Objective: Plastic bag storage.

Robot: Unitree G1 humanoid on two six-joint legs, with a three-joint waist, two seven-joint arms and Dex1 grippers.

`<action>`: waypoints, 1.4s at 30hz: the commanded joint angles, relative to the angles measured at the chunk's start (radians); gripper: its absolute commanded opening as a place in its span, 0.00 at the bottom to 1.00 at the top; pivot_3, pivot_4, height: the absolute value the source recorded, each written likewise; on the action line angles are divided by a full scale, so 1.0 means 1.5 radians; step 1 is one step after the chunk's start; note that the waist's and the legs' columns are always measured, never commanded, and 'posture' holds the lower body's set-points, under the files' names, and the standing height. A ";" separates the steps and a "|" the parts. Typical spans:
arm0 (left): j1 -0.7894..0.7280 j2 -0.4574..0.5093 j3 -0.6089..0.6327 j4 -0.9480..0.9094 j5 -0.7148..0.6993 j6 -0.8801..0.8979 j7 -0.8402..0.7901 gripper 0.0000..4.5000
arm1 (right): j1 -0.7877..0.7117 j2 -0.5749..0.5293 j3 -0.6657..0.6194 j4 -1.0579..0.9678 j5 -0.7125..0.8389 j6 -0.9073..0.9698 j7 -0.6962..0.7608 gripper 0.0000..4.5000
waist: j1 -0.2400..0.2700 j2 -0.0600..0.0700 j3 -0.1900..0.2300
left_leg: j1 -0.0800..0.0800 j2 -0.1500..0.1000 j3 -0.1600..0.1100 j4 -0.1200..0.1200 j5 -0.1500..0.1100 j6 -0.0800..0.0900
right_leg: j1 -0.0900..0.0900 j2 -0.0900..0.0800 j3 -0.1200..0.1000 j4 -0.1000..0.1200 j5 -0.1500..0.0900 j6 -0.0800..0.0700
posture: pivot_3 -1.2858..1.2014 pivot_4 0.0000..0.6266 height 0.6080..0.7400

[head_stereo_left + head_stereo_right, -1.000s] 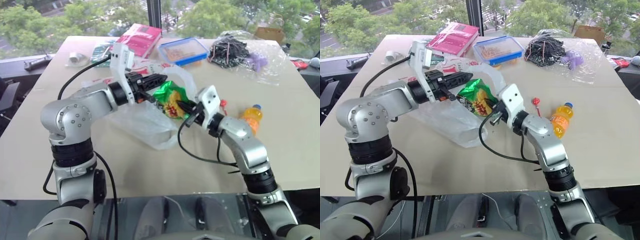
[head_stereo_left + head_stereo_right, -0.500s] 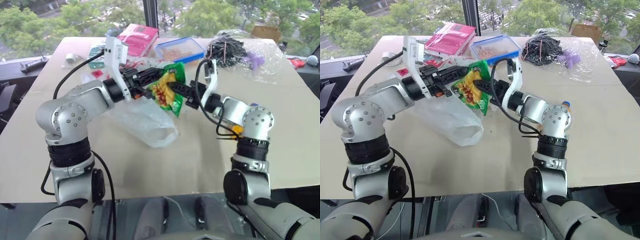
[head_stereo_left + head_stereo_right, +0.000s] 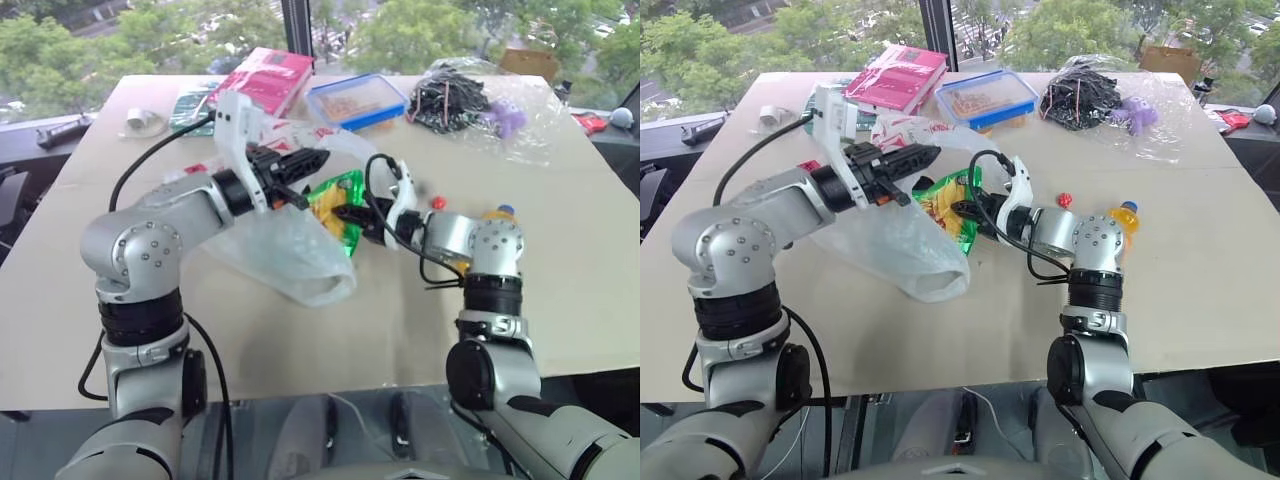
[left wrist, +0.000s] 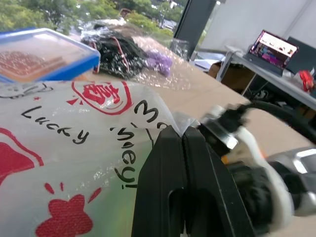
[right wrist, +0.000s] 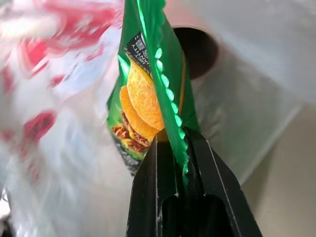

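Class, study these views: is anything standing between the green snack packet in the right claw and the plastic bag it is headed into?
Nothing visible does. The right claw pinches the green snack packet at the plastic bag, whose edge the left claw holds up.

translucent white plastic bag (image 3: 300,250) with red print, shiny green snack packet (image 5: 150,94), blue-lidded box (image 3: 362,100)

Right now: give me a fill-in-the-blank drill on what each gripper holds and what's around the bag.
1. The right gripper is shut on a ____ snack packet.
2. The left gripper pinches the edge of the plastic ____.
3. The lettering on the plastic bag is black and ____.
4. The food container has a ____ lid.

Missing words: green; bag; red; blue
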 commanded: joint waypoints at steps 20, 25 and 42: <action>0.019 0.066 -0.007 -0.066 0.015 0.011 0.032 0.00 | -0.176 0.161 0.053 0.217 0.095 -0.184 0.032 0.01 | -0.016 0.000 0.000 | 0.000 0.001 0.001 -0.003 0.000 0.000 | -0.002 0.000 0.001 -0.001 0.000 0.000 | 0.52 0.24 1.00; 0.027 0.045 -0.007 -0.075 0.017 0.011 0.057 0.00 | -0.205 0.178 0.143 0.310 0.018 -0.224 0.116 0.01 | -0.015 0.000 0.000 | -0.001 0.001 0.002 -0.004 0.000 0.000 | -0.002 0.000 0.002 -0.002 0.000 0.000 | 0.52 0.24 1.00; 0.055 -0.027 0.025 -0.028 0.019 -0.006 0.119 0.00 | -0.073 0.024 0.343 0.085 -0.161 -0.305 0.316 0.83 | -0.013 0.000 0.000 | -0.001 0.001 0.003 -0.004 0.000 -0.001 | -0.005 0.000 0.004 0.000 0.000 0.000 | 0.52 0.24 1.00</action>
